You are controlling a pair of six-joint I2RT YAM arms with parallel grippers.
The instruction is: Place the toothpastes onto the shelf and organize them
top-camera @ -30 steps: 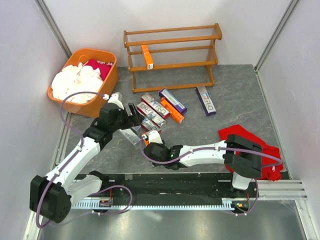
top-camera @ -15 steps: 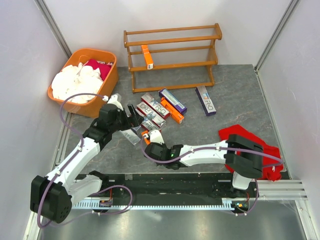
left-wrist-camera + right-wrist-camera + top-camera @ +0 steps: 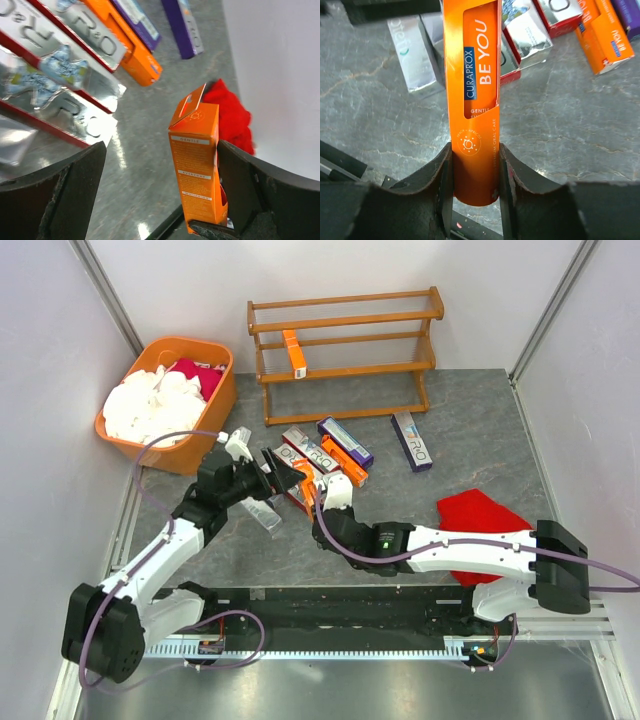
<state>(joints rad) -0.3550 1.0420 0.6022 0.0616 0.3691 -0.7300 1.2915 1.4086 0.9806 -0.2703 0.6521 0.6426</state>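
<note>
Top external view is showing you the biggest change first: your right arm [image 3: 450, 545] is now reaching long across the table, its elbow no longer folded over the red cloth [image 3: 485, 512], and its wrist is sitting at the pile of toothpastes [image 3: 320, 455] lying loose in front of the shelf [image 3: 345, 360]. That shelf is carrying only the shelved orange box [image 3: 294, 352], apparently on the middle tier, so most of the sorting is still waiting for you. Down at the right gripper [image 3: 474, 167], the fingers have just come together and are clamping the lower end of the held orange carton [image 3: 472, 75], which is hanging clear of the table above the silver and red boxes. Your left gripper [image 3: 161, 150] is just starting to close its wide-spread fingers, flanking that lifted carton closely. I'm judging the pick as done; you're likely handing it to the left gripper next, so mind the left fingers.
</note>
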